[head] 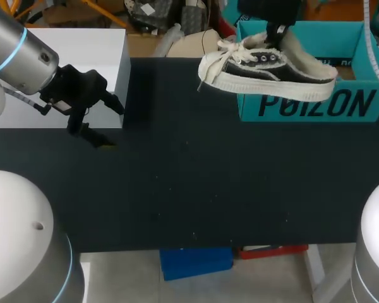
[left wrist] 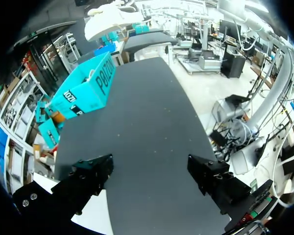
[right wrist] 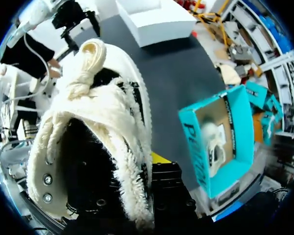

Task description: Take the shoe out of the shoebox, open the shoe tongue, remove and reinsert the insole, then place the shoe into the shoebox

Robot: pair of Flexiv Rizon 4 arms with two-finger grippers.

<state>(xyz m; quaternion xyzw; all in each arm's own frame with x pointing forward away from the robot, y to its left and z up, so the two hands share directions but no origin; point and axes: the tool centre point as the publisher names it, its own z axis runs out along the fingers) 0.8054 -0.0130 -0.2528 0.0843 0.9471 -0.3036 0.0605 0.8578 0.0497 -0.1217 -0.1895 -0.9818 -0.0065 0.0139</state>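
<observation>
While the right fingers (head: 275,38) are clamping the shoe (head: 271,69) by the side of its collar, one yellow tip is showing just outside the fleece lining. The other is sitting hidden inside the opening, so the clamp is a judgement from the shoe hanging clear in the air. Below them the sole is pointing down and the toe is pointing toward the left arm, with the laces (head: 224,53) dangling loose off the front. Just behind and under the heel the teal shoebox (head: 316,104) is standing open; something pale is lying inside, cannot tell what.

Likely handling: light and soft on top, the fleece squashing under pressure, so a collar hold is probably letting the shoe swing. The rubber platform sole is looking like the stiff part, best for pinning it down. The tongue is probably best taken at its upper edge behind the knot, and the loose laces are a snag risk.

Well apart, the left fingers (left wrist: 149,171) are standing wide apart with nothing between them, well above the dark bench (head: 189,189) beside a white box (head: 76,50).
</observation>
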